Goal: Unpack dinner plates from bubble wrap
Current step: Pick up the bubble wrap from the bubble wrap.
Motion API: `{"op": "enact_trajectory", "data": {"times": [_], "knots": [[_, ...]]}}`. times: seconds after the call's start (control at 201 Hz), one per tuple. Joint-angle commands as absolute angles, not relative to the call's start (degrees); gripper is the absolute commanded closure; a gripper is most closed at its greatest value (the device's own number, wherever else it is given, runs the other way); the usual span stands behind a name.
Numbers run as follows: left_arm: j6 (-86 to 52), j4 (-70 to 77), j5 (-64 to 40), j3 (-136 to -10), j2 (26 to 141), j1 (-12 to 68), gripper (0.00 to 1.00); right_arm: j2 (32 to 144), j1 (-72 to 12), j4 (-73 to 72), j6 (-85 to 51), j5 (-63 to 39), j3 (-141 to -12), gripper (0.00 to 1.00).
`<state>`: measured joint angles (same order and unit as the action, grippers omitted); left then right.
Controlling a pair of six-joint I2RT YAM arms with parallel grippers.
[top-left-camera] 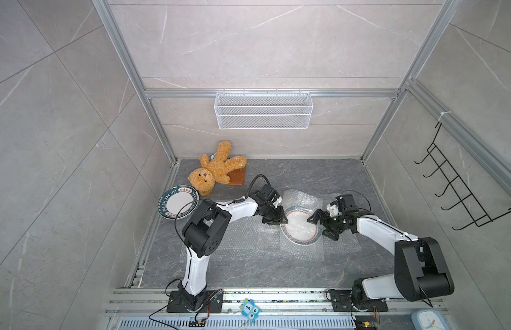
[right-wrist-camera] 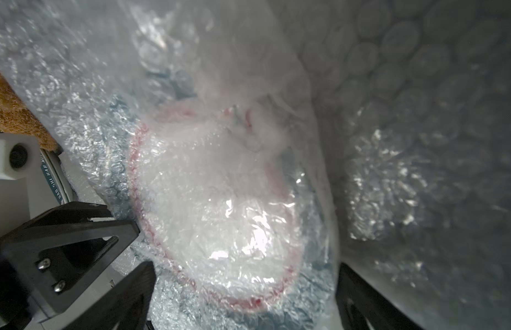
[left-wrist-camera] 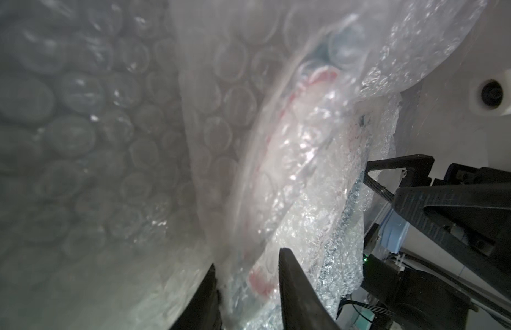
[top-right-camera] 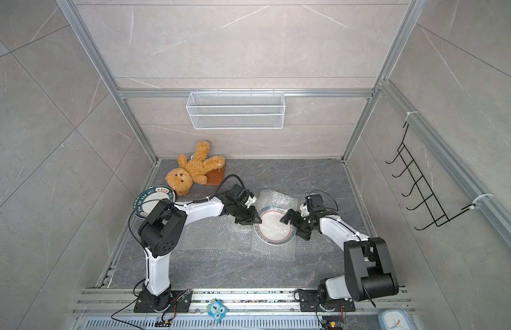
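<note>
Done: one bare plate (top-left-camera: pixel 178 203) lies free of any wrap at the left edge of the worktop (top-left-camera: pixel 277 274), just beside the teddy bear (top-left-camera: pixel 211 174).
In hand: the wrapped plate (top-left-camera: pixel 301 230) sits mid-worktop inside its bubble wrap pouch (top-left-camera: pixel 301 200), covered all over.
Left end effector (top-left-camera: pixel 278 220): at that plate's left rim. In the wrist view its fingers (left-wrist-camera: pixel 294 285) stand close together with wrap and rim between them. I cannot tell whether they pinch.
Right end effector (top-left-camera: pixel 319 227): at the right rim, jaws spread wide, holding nothing.
Loose sheets (top-left-camera: pixel 234 237): flat on the worktop beside the pouch, apparently empty.
Left to do: I judge this plate must come out of the pouch. I see no further plates.
</note>
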<state>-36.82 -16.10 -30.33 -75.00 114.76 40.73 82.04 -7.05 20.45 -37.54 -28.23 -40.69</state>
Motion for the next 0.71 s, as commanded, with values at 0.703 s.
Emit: {"op": "enact_trajectory", "data": {"times": [0.703], "knots": [[-51.5, -20.9, -27.9, -79.4, 99.5, 39.6, 1.0, 77.3, -1.7, 52.4, -37.4, -9.3, -75.0, 0.02]]}}
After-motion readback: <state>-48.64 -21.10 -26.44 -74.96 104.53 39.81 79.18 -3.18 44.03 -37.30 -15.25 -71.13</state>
